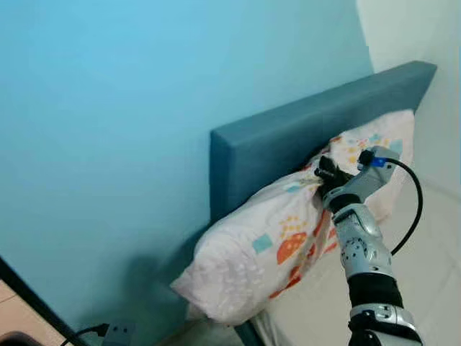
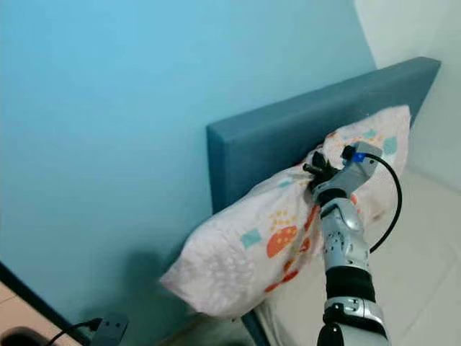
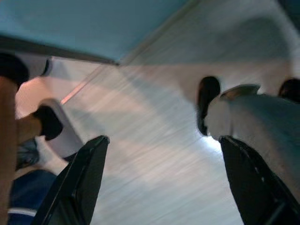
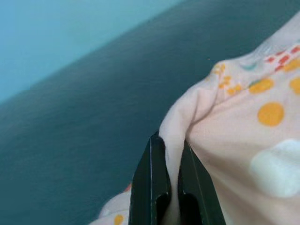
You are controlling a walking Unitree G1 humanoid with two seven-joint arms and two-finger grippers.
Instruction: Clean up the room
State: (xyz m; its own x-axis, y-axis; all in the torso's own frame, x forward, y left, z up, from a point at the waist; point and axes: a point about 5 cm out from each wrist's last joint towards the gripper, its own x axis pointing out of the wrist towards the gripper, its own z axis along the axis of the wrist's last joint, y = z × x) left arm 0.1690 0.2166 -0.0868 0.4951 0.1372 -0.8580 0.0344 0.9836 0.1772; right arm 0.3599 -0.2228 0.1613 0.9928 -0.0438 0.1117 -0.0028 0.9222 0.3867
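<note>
1. We saw a plump, pale pink pillow printed with orange dots and teal squares [image 1: 288, 245] lying across the centre and right of the left eye frame, propped against the headboard, its lower corner hanging past the bed's edge toward the bottom centre.
2. Our right gripper [image 1: 325, 173] sat right of centre in that frame, its two long black fingers [image 4: 152, 187] pinched almost fully together on a fold of the pillow's cloth near its upper edge; in the right wrist view the fabric bunched between them.
3. Our silver right arm [image 1: 364, 252] rose from the bottom right of the frame to the pillow, a black cable [image 1: 412, 209] looping off its wrist.
4. Behind the pillow, the dark blue-grey padded headboard [image 1: 288, 137] ran from the centre to the upper right, standing against the light blue wall [image 1: 108, 144] that took up the left of the frame.
5. The pale mattress [image 1: 432, 274] lay at the lower right, under the pillow's far end.
6. A black plug and cord [image 1: 108, 331] sat at the bottom left, by the wall's dark base.
7. In the blurred left wrist view, our left gripper [image 3: 164, 183] held its fingers wide apart with nothing between them, above a pale floor [image 3: 154, 140].
</note>
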